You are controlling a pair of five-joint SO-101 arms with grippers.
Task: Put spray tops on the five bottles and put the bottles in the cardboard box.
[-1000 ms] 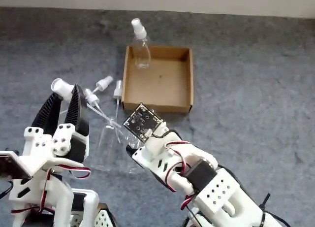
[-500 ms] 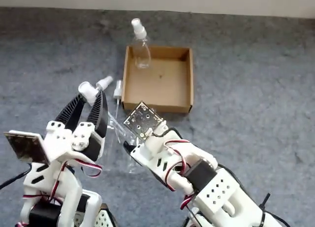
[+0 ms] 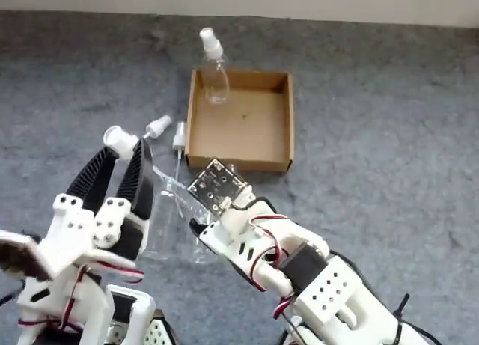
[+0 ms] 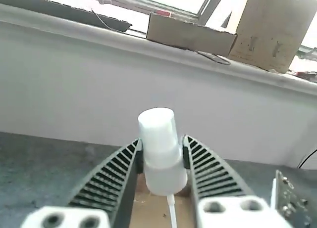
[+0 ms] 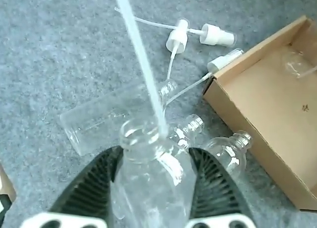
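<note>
Fingers of the left pincer (image 4: pixel 161 145) are closed on a white spray top (image 4: pixel 159 149), one ribbed black finger on each side of its collar. Its thin tube (image 4: pixel 171 208) hangs down between them. From above, this pincer (image 3: pixel 123 147) and its spray top (image 3: pixel 117 138) sit a little left of where they were half a second ago. That undoes part of the rightward swing they made in the half second before. The right pincer (image 5: pixel 156 159) is clamped round a clear bottle (image 5: pixel 148 183), mouth up, and the tube (image 5: pixel 141 55) slants down to meet the rim of that mouth. This arm has hardly moved across the frames. Around the held bottle, three bare bottles (image 5: pixel 109 114) lie on the grey carpet (image 3: pixel 374 135), and just past them lie three loose spray tops (image 5: pixel 178 35). Beyond these, the cardboard box (image 3: pixel 289 120) sits where it was. A capped bottle (image 3: pixel 215 79) is in its far left corner, as before, and its spray head reaches over the far wall.
</note>
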